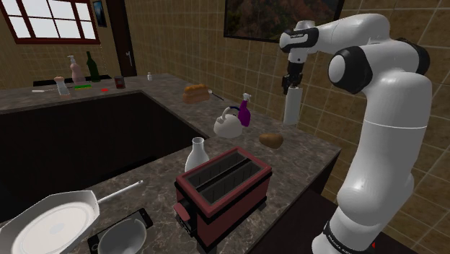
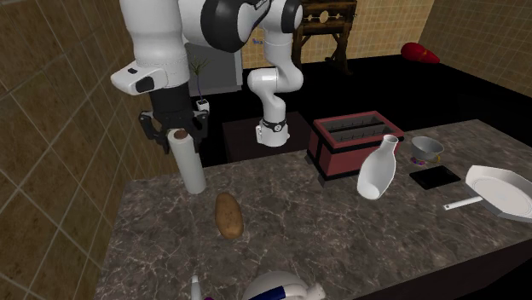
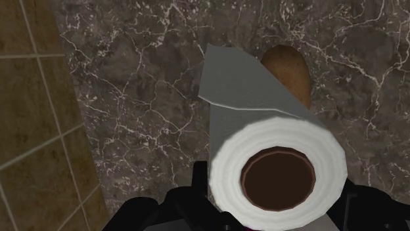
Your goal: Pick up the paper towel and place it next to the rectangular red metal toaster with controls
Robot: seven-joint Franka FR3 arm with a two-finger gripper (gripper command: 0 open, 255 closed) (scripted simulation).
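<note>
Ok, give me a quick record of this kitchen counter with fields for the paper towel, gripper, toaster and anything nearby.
paper towel: white paper towel roll, upright near the tiled wall
gripper: black two-finger gripper at the roll's top
toaster: red rectangular toaster, apart from the roll
nearby: brown potato by the roll; white bottle by the toaster

we see tan tiled walls (image 1: 180,43) rising behind an l-shaped counter (image 1: 303,155) of dark veined stone with dark fronts. a red-framed window (image 1: 54,20) lets in daylight at the shoulder view's upper left, a dark door (image 1: 122,36) just beside it. a framed picture (image 1: 274,14) hangs farther right.
</note>
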